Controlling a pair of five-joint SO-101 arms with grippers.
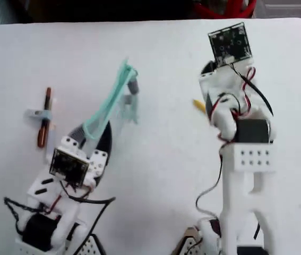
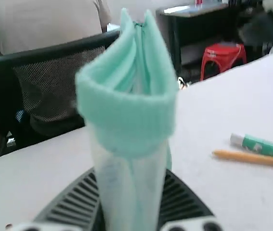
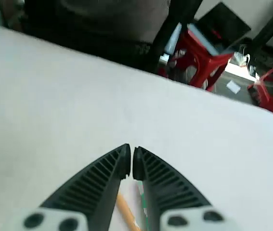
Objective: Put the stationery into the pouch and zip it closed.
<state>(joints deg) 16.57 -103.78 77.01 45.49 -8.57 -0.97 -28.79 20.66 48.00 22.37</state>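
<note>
Pouch (image 2: 126, 110), mint green, is sitting clamped by its lower end in the left gripper (image 2: 129, 174), which is holding it up over the left half of the table (image 1: 155, 170), tilted away from the arm, mouth gaping open at the far end. Over on the right side, the right gripper (image 3: 131, 156) is hovering low, jaws pinched nearly together and gripping nothing, tips just above a yellow pencil (image 3: 125, 211). A glue stick (image 2: 257, 144) is lying just beside that pencil. Toward the left edge, a brown pen (image 1: 44, 117) is lying flat, well apart from the pouch
</note>
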